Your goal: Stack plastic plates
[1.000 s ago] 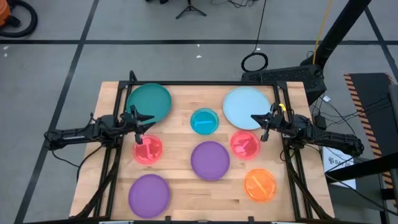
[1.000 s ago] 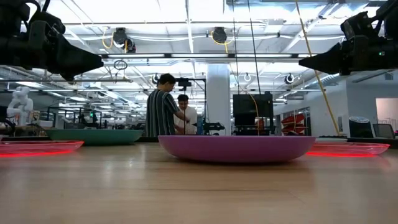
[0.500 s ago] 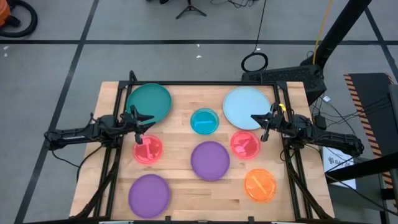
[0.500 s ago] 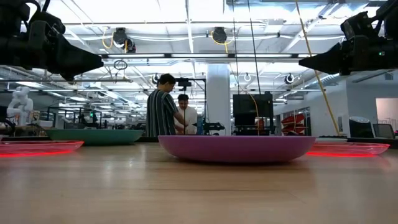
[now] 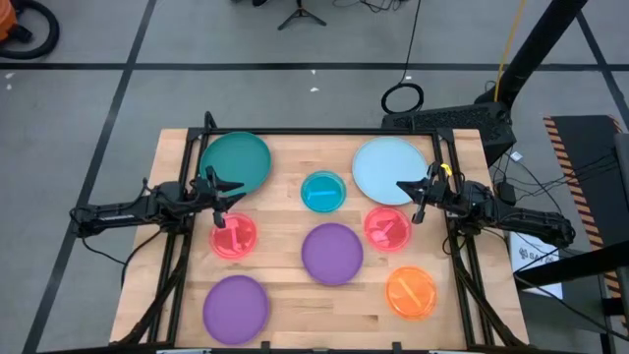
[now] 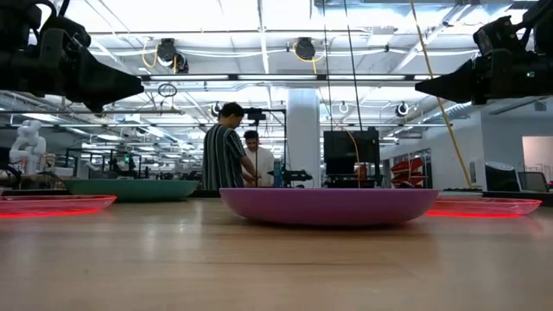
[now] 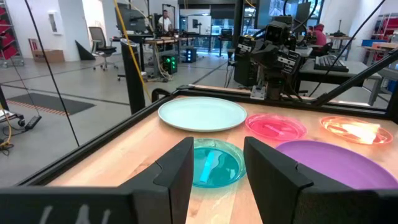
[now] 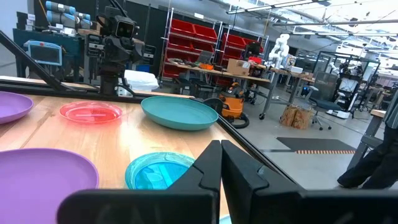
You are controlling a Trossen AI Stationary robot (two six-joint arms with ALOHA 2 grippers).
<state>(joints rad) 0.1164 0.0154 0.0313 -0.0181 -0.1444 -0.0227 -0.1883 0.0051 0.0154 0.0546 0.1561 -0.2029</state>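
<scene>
High view: we see all eight plastic plates (image 5: 332,253) lying single across the table, none stacked; left gripper (image 5: 224,195) hovers parted and empty, right gripper (image 5: 412,199) closed, empty

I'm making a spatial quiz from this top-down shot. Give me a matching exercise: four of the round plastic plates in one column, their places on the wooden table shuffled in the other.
Things:
1. dark green round plastic plate
2. light blue round plastic plate
3. orange round plastic plate
4. small cyan round plastic plate

Places:
A. near right corner
B. far left corner
C. between the two far plates
D. far right corner, beside the right gripper

Pairs: 1-B, 2-D, 3-A, 4-C
</scene>
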